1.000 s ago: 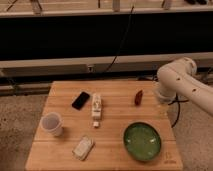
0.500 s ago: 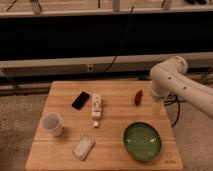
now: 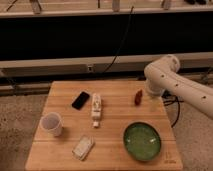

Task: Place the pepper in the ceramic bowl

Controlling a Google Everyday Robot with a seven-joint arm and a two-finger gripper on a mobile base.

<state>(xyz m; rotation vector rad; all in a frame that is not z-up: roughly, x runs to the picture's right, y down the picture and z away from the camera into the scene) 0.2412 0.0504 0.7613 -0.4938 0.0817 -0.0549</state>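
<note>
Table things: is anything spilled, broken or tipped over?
Nothing stands out. The cup stands upright. The ceramic bowl looks whole and empty. The pepper sits on the wooden table near its right edge, and nothing is spilled. The claw hangs just right of the pepper.

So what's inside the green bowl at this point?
Nothing: the bowl looks empty, its whole inside showing. The pepper lies on the table behind it, beside the gripper.
</note>
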